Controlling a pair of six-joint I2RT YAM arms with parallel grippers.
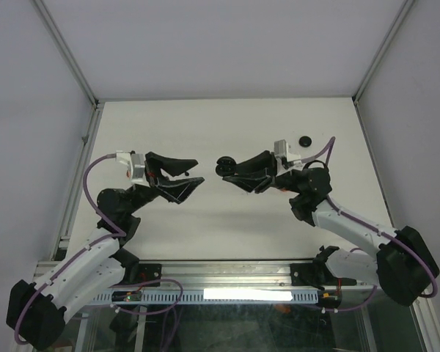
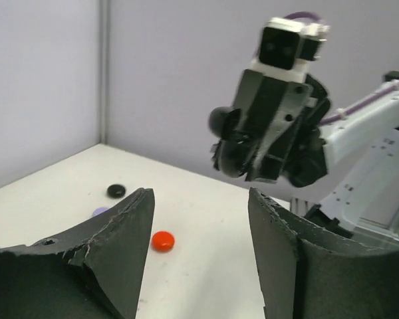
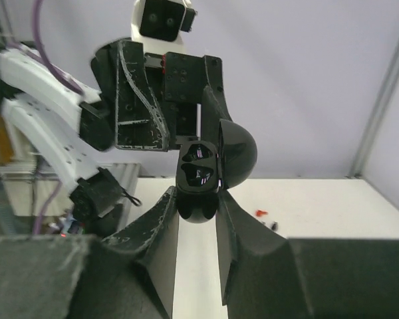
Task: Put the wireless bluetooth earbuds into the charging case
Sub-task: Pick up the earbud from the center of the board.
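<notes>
The left arm is raised from its base and bent at the elbow, with the forearm carried toward the middle of the table. The left claw is held level above the surface and pointed at the right claw. The right arm is folded in the mirror pose, so that the two claws are set tip to tip, near each other but apart.

The left claw's fingers are spread wide apart. The right claw is clamped on the case, which is gripped at its lower part by both fingertips and projects past them toward the left claw.

The case is held open. Its base is stood with the long axis running up and down between the right claw's fingers. The hollowed inner face is turned back toward the right wrist, and the domed lid is swung out to one side of the base. Whether anything is seated in the hollows cannot be told.

A black round piece is laid on the table behind the right claw's tips, on the far side of its wrist and well apart from the case. A red round piece is seen on the table below and ahead of the left claw, between its spread fingers in the wrist view.
</notes>
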